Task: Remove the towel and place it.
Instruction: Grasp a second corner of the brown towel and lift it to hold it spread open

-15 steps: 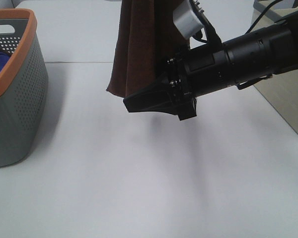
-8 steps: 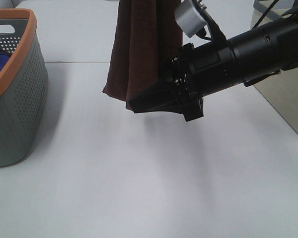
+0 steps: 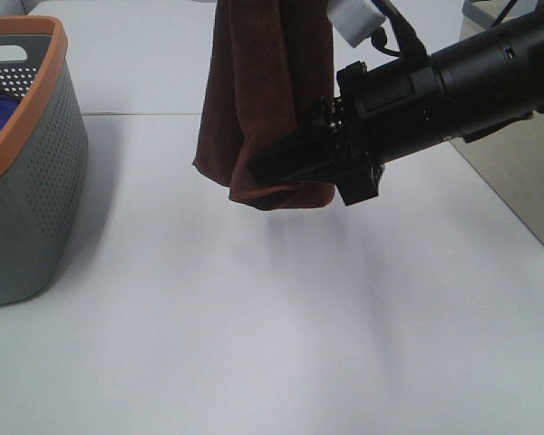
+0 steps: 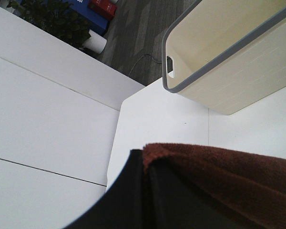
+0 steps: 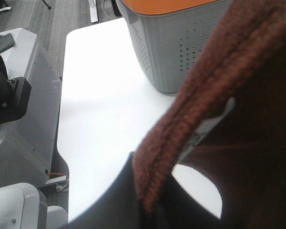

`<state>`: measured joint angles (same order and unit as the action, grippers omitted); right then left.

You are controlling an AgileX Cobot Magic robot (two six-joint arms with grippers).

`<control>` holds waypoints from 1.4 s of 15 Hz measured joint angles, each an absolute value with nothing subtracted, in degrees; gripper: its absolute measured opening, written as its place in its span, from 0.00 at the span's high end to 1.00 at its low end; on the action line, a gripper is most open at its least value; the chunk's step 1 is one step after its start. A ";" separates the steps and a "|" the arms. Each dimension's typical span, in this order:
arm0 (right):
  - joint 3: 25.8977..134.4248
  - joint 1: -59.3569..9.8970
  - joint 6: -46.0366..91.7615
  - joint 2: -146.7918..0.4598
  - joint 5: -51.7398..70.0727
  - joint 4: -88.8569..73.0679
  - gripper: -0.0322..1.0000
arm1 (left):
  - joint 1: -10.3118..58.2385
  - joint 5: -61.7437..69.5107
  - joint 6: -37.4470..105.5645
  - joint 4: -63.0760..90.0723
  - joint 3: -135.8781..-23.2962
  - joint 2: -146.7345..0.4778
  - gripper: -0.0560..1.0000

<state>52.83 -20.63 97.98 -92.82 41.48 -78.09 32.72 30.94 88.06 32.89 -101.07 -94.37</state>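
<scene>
Reddish-brown terry towel (image 3: 267, 91), hanging folded above table, lower edge bunched

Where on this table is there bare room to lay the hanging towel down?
The table is bare across the whole near half, between the grey basket and the beige bin. Crowded only mid-back, where the towel hangs with the right tool clamped on its lower edge.

I'm losing the top of the towel (image 3: 265, 91) past the overhead view's upper edge, so I'm not seeing what's holding it there. Left of the towel the grey basket (image 3: 36, 163) is running out of view; right of it, the cream bin (image 3: 526, 190) too. The towel's white label (image 5: 206, 128) is blurring beyond reading.
</scene>
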 joint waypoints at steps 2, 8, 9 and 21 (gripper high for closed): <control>52.83 -20.63 92.76 -91.50 39.53 -75.57 0.97 | 32.72 31.23 86.75 32.31 -101.07 -94.37 0.95; 52.83 -20.63 71.96 -84.51 35.35 -50.82 0.97 | 32.72 34.43 67.55 14.09 -101.07 -96.60 0.95; 52.83 -20.63 70.13 -82.79 35.24 -47.67 0.97 | 32.72 35.01 64.86 11.52 -101.07 -96.89 0.95; 52.83 -20.63 73.57 -77.69 6.76 -21.54 0.97 | 32.72 35.81 39.30 -3.04 -101.07 -101.24 0.95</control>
